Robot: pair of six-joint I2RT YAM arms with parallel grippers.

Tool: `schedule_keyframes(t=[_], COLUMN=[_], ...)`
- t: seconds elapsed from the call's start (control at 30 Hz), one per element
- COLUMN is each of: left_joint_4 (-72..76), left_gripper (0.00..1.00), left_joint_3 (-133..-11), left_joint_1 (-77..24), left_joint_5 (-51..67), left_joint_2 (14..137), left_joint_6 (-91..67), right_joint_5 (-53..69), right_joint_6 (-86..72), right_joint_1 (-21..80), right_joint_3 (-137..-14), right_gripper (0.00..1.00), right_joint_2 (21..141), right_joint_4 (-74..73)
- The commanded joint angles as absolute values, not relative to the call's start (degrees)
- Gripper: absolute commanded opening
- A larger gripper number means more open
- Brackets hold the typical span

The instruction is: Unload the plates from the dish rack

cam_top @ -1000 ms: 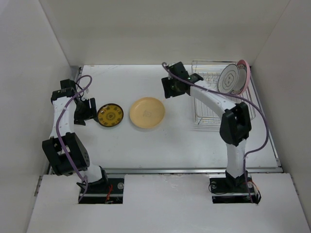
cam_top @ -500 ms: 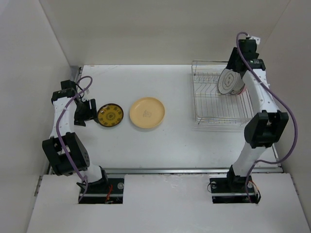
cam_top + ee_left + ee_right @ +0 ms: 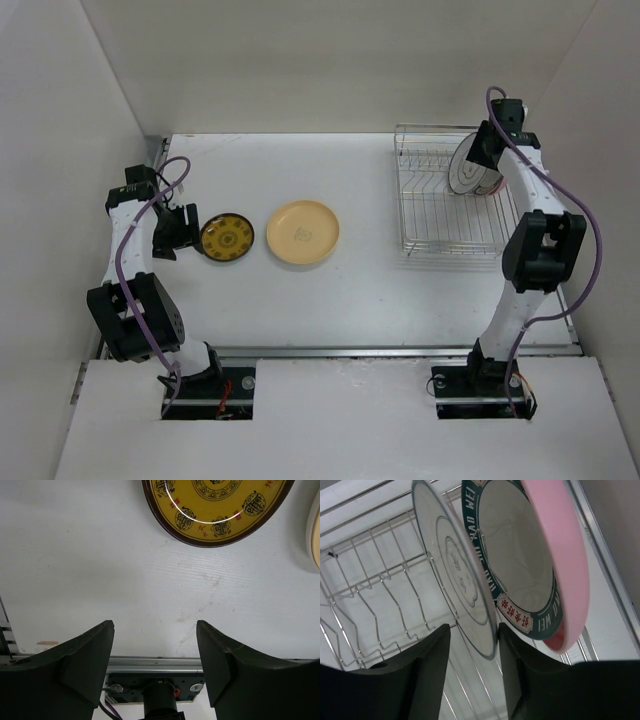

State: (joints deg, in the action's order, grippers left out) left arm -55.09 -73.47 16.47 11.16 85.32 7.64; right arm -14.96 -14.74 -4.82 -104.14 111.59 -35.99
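Right gripper (image 3: 474, 630), jaws parted, straddles thin rim of glossy white plate (image 3: 455, 580) standing in silver wire dish rack (image 3: 380, 575), teal-lettered plate (image 3: 520, 555) and pink plate (image 3: 565, 565) beside it. Left gripper (image 3: 154, 627) spread wide, empty, near round yellow-and-black plate (image 3: 215, 510).

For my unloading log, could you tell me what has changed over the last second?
The right pincer swung from left of the dish rack to its far right corner and now straddles, open, the rim of the white dark-rimmed plate. The left pincer, yellow-and-black plate and cream plate stayed put.
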Motion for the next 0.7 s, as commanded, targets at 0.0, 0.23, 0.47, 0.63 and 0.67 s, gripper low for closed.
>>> schedule_keyframes(t=[0.0, 0.23, 0.47, 0.63, 0.67], left_joint_4=[-56.16, -56.16, -56.16, -56.16, -56.16], left_gripper=[0.64, 0.64, 0.64, 0.64, 0.64], left_joint_3=[-72.95, -72.95, -72.95, -72.95, -72.95], left_joint_1=[16.44, 16.44, 16.44, 16.44, 16.44], left_joint_5=[11.60, 11.60, 12.13, 12.66, 12.66], left_joint_2=[84.73, 84.73, 84.73, 84.73, 84.73], left_joint_6=[8.26, 8.26, 8.26, 8.26, 8.26], right_joint_5=[-11.78, -9.92, -19.33, -19.96, -17.34], right_joint_6=[-15.21, -15.81, -13.98, -9.42, -9.40], right_joint_1=[-4.57, -4.57, -2.03, 3.86, 6.39], right_joint_3=[-105.02, -104.78, -101.43, -101.43, -100.82], right_gripper=[0.48, 0.02, 0.00, 0.00, 0.00], right_joint_2=[113.63, 112.07, 95.49, 86.50, 85.35], right_joint_4=[-31.64, -31.03, -28.48, -26.37, -26.37])
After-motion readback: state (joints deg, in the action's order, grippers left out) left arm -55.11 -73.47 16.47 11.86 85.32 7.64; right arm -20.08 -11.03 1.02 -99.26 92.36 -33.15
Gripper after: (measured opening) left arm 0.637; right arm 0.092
